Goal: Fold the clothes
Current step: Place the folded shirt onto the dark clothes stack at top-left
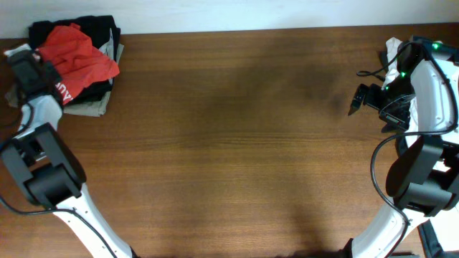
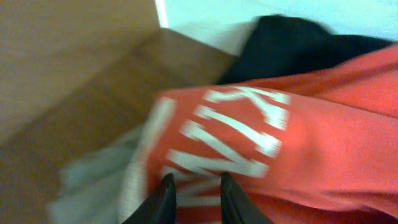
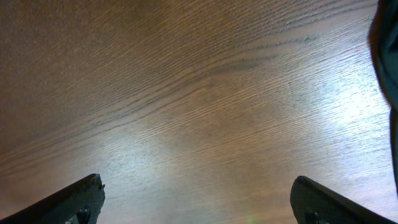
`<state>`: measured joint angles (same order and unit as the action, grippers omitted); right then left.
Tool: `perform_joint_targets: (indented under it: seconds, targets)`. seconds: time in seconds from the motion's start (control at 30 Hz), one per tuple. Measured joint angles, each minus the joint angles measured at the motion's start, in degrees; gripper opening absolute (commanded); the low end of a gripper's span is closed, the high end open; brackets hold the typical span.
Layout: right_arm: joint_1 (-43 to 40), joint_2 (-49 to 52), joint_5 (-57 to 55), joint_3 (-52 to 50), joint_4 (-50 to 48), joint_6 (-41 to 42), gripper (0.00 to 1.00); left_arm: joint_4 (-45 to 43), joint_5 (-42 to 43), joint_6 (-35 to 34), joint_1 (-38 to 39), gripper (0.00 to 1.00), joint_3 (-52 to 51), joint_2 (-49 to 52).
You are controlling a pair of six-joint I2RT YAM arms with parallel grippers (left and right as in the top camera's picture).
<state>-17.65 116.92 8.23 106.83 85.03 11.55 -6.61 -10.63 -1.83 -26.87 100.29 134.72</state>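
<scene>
From overhead we look straight down on the whole table (image 1: 237, 143). Its far edge runs along the top of the frame, and the left arm (image 1: 44, 175) and right arm (image 1: 419, 168) enter at the lower corners.

Our left wrist view sits very near the red T-shirt (image 2: 311, 130), facing out past the left gripper (image 2: 195, 178) at bottom centre, and it is blurred. It shares the overhead frame's upper-left clothes pile, including the black garment (image 2: 292, 43).

Our right wrist view faces down, close on bare wood, with the right gripper (image 3: 196, 179) spanning the lower corners. We place that wood at the overhead frame's right.
</scene>
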Motion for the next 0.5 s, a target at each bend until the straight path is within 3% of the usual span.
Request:
perform_joint_targets:
  seconds: [0.33, 0.37, 0.4, 0.43, 0.5]
  targets:
    - [0.0, 0.0, 0.0, 0.0, 0.0, 0.0, 0.99, 6.3, -1.7, 2.3, -2.4, 0.27, 2.8, 0.0]
    - [0.0, 0.0, 0.0, 0.0, 0.0, 0.0, 0.99, 9.0, -0.8, 2.3, -2.4, 0.26, 3.1, -0.2]
    - [0.0, 0.0, 0.0, 0.0, 0.0, 0.0, 0.99, 12.6, -0.2, 2.3, -2.3, 0.11, 3.5, -0.5]
    - [0.0, 0.0, 0.0, 0.0, 0.0, 0.0, 0.99, 17.5, 0.7, 2.3, -2.1, 0.03, 3.7, -1.1]
    - [0.0, 0.0, 0.0, 0.0, 0.0, 0.0, 0.99, 25.1, 1.7, 2.3, -1.5, 0.03, 3.9, -3.1]
